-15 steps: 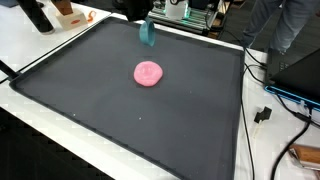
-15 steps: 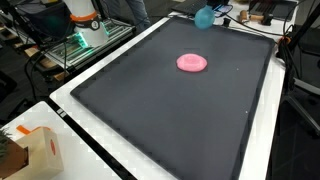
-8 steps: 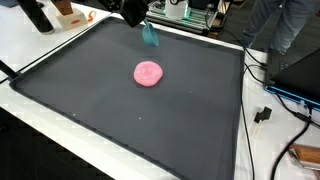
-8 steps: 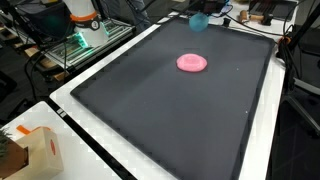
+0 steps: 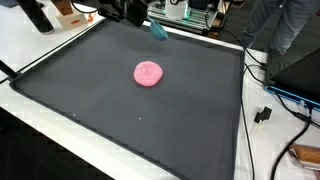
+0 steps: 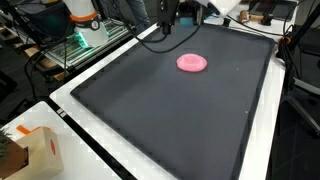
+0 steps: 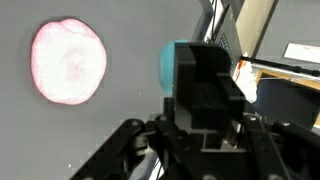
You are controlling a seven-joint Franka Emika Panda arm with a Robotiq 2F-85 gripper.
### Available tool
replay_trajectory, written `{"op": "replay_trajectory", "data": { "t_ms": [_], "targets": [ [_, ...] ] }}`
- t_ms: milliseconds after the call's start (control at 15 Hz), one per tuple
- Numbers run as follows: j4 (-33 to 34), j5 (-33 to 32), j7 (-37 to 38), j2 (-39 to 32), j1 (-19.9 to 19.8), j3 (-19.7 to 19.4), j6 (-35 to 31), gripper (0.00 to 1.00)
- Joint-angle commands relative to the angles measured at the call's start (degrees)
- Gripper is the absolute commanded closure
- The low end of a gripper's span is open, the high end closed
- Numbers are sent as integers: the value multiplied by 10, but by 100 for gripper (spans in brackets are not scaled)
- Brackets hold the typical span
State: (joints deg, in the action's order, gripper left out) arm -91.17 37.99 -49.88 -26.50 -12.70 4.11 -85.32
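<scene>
A teal object [image 5: 158, 30] hangs tilted over the far edge of the black mat [image 5: 110, 115], with my gripper [image 5: 148, 22] shut on it. In the wrist view the teal object [image 7: 172, 62] shows just behind the dark fingers [image 7: 205, 85]. In an exterior view my gripper [image 6: 180, 18] partly hides the teal object. A flat pink disc [image 5: 148, 73] lies on the mat near its middle, apart from the gripper; it also shows as the pink disc [image 6: 192, 63] and, at the upper left of the wrist view, the pink disc [image 7: 68, 62].
The mat [image 6: 170, 125] has a raised rim on a white table. A cardboard box [image 6: 35, 150] stands at one corner. Cables [image 5: 265, 115] run beside the mat. Equipment [image 6: 85, 25] and a person [image 5: 285, 30] stand beyond the far edge.
The arm has come into both exterior views over the far edge. The teal object has shifted slightly and tilted. The pink disc has not moved.
</scene>
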Motion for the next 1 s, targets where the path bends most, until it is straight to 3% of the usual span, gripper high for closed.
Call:
{"op": "replay_trajectory", "data": {
  "t_ms": [0, 933],
  "targets": [
    [14, 35, -37, -33, -9, -10, 7, 75],
    [-2, 75, -40, -94, -3, -21, -170, 75]
  ]
}}
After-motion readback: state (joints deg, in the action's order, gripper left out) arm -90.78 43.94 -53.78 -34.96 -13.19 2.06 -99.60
